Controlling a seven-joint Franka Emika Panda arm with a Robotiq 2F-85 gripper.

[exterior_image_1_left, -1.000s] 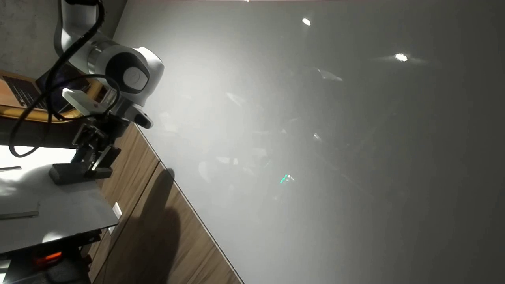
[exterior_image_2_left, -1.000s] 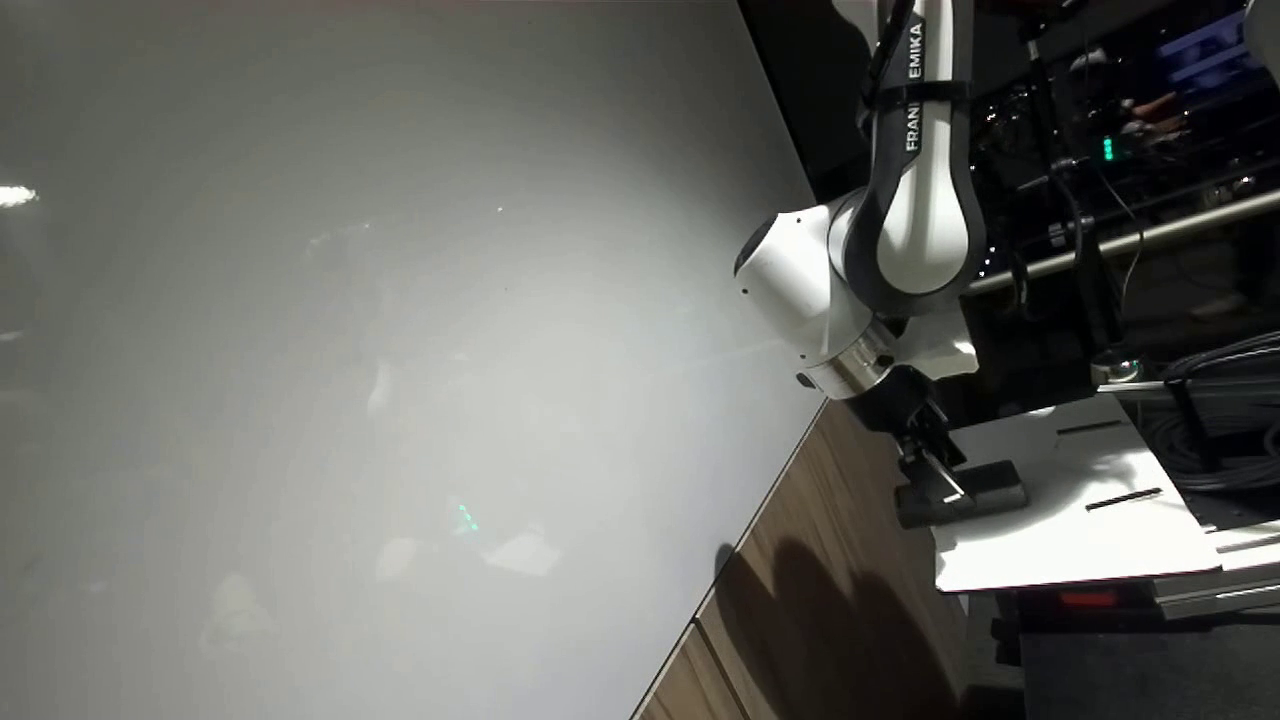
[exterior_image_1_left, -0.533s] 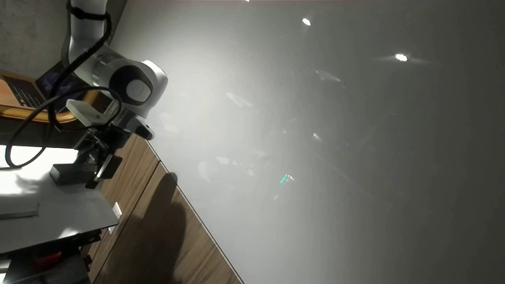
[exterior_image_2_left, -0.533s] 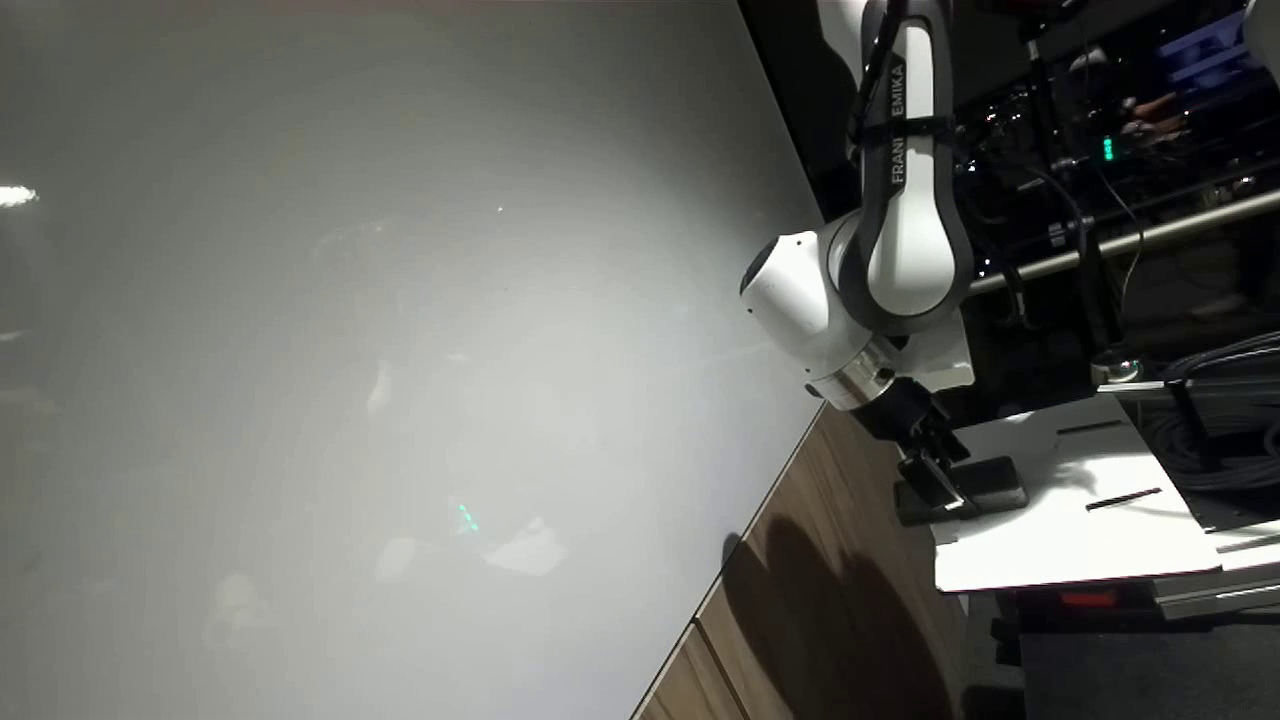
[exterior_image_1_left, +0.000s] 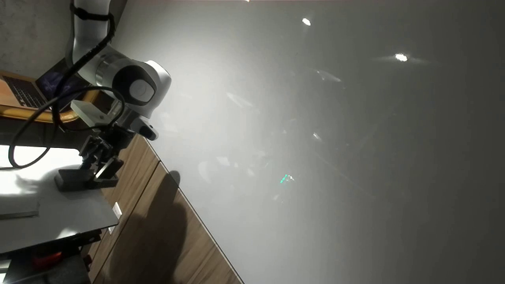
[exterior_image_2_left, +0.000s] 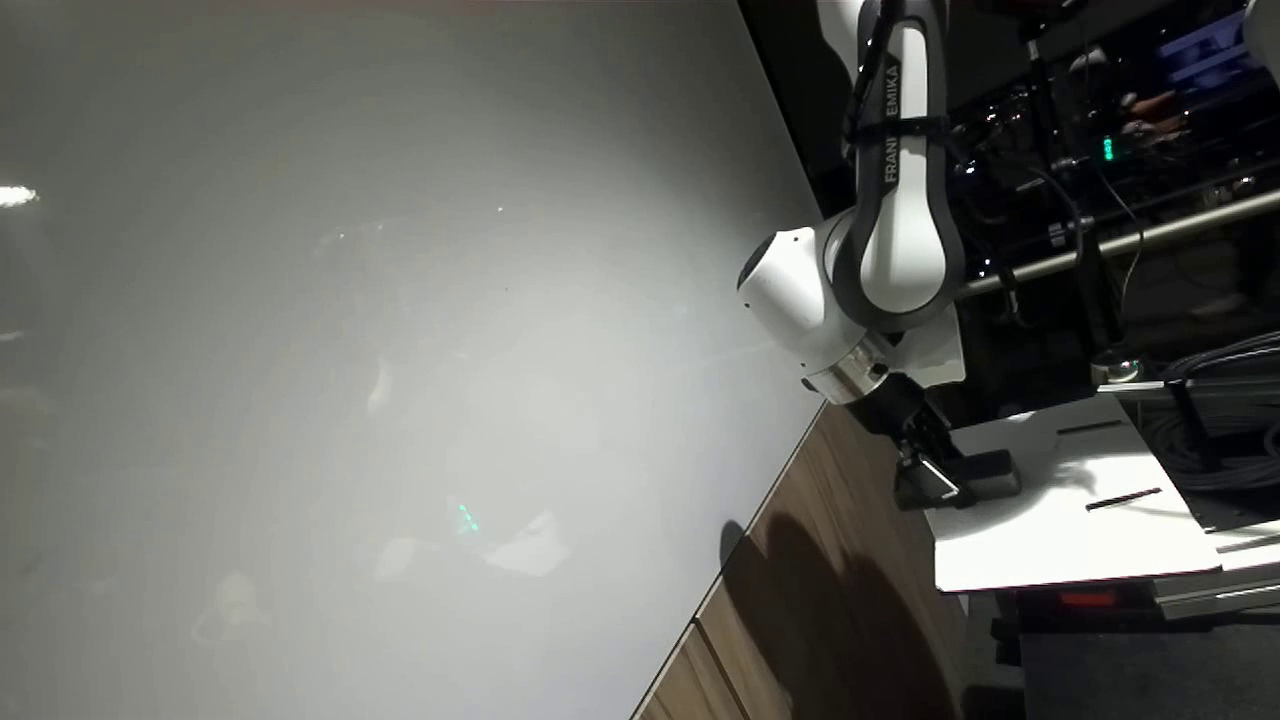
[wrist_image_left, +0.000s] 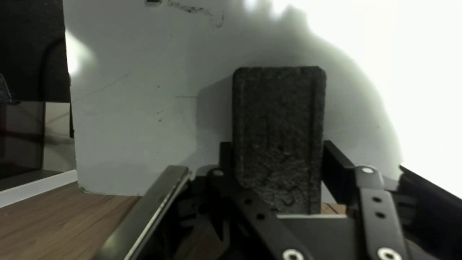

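Note:
A dark felt block (wrist_image_left: 279, 115) with rounded corners lies against a white board (wrist_image_left: 122, 119) in the wrist view. My gripper (wrist_image_left: 277, 153) is shut on the near half of this block, with one black finger (wrist_image_left: 337, 169) along its right side and the opposite finger along its left. The far half sticks out beyond the fingertips. In both exterior views the block (exterior_image_1_left: 71, 180) (exterior_image_2_left: 992, 474) shows beside the gripper (exterior_image_1_left: 98, 180) (exterior_image_2_left: 942, 488), near the board's edge. The dark fingers and dark block partly merge there, so the contact is hard to see.
A large glossy pale surface (exterior_image_1_left: 276, 228) fills most of both exterior views, bordered by wood panelling (exterior_image_1_left: 154, 213) (exterior_image_2_left: 830, 610). A laptop (exterior_image_1_left: 24, 92) sits behind the arm. A black cable (exterior_image_1_left: 35, 114) loops off the arm. Two dark strips lie on the board (exterior_image_2_left: 1070, 550).
The arm has come lower over the last second. The jaws stood wider half a second ago and have since closed on the block, which has shifted slightly along with the gripper.

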